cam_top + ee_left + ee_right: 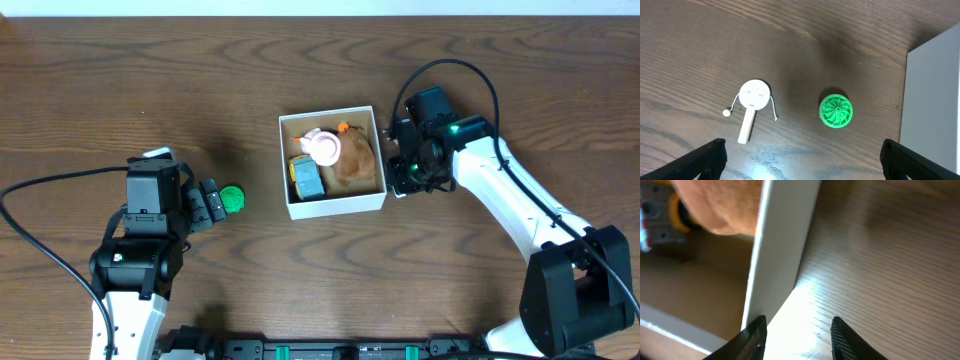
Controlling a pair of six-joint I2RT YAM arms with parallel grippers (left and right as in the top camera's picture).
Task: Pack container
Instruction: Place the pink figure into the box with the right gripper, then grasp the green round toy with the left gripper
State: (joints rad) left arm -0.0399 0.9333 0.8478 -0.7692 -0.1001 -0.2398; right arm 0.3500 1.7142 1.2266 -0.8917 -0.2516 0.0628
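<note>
The container [336, 204] is a square white box with a brown inside, at the table's middle. It holds a brown plush [356, 158], a pink and white round toy [324, 147] and a blue and yellow toy [306, 176]. My right gripper [404, 172] is open and empty, low beside the box's right outer wall [780, 245]; only table shows between its jaws [797, 337]. My left gripper [212, 203] is open wide and empty [802, 160]. A green ribbed disc [836, 110] lies just ahead of it, left of the box [935, 100]. It also shows in the overhead view [232, 198].
A small white hand drum toy [754, 96] with a drawn face, a wooden handle and bead strings lies left of the green disc. The overhead view does not show it; my left arm covers that spot. Black cables trail from both arms.
</note>
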